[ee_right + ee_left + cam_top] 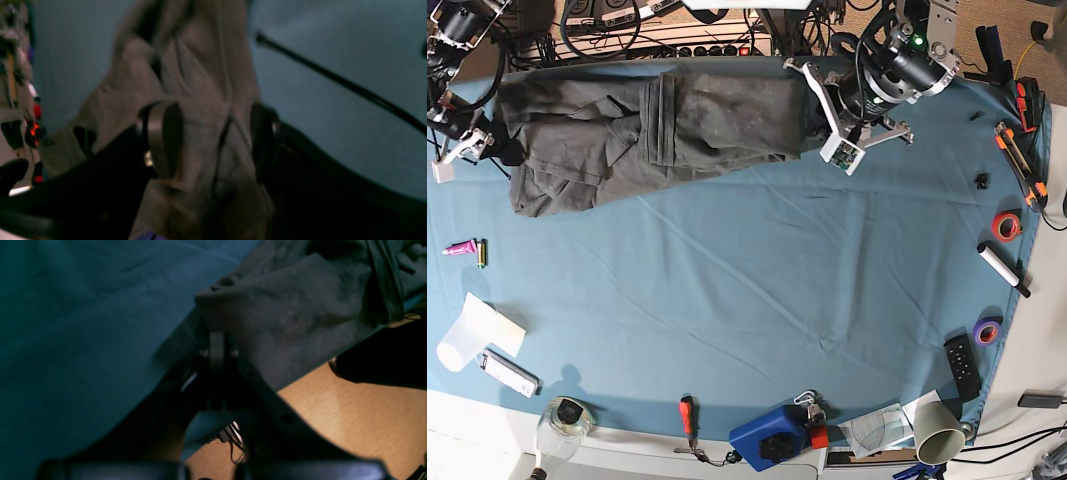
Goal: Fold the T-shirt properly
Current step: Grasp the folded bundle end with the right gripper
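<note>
Grey T-shirt (206, 110) between spread right jaws

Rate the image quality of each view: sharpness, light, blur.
Left wrist: dim and soft, the T-shirt grainy, the near hardware at the bottom out of focus. Right wrist: blurred throughout, cloth folds smeared, colours washed. Base: evenly lit and sharp, creases in the tablecloth readable, only slight bending toward the edges.

Left arm (882, 75): black round joint housings, one green indicator light, white bracket plates, small green circuit board at the wrist. Left gripper (217, 340): black fingers, thin looped wires beneath. Right gripper (210, 140): black body, broad grey pads (163, 136).
</note>
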Controlling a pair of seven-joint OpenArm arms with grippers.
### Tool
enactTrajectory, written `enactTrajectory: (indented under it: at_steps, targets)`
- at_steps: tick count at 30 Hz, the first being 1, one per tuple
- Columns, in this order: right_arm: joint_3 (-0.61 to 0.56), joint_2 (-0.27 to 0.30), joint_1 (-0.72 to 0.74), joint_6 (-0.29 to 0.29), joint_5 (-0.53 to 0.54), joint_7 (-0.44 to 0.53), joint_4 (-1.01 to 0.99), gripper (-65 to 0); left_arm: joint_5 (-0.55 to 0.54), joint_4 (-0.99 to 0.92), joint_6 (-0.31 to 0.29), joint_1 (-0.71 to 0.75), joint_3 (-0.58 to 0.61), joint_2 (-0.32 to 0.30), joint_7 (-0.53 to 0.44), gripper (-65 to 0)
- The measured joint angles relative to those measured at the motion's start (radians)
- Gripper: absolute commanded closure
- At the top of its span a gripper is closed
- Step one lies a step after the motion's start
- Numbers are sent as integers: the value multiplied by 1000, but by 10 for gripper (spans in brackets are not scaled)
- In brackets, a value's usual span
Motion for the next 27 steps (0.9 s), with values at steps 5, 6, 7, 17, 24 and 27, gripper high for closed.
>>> enactTrajectory:
  at_steps: [5, 6, 7, 17, 24, 27]
  targets:
    - [-37, 1, -21, 0, 51, 8, 3, -336, 0, 0, 0, 0, 0, 0, 0, 0]
    - [-37, 0, -21, 0, 50, 7, 3, -336, 0, 0, 0, 0, 0, 0, 0, 0]
    - [-37, -2, -19, 0, 49, 7, 4, -336, 0, 0, 0, 0, 0, 0, 0, 0]
    - [-31, -64, -13, 7, -5, 37, 11, -132, 0, 0, 0, -1, 0, 0, -14, 0]
    - [-31, -76, 10, 6, -44, 18, 10, 0, 0, 0, 0, -1, 0, 0, -14, 0]
    - [-34, -71, 50, 3, -76, -4, 10, 0, 0, 0, 0, -1, 0, 0, -14, 0]
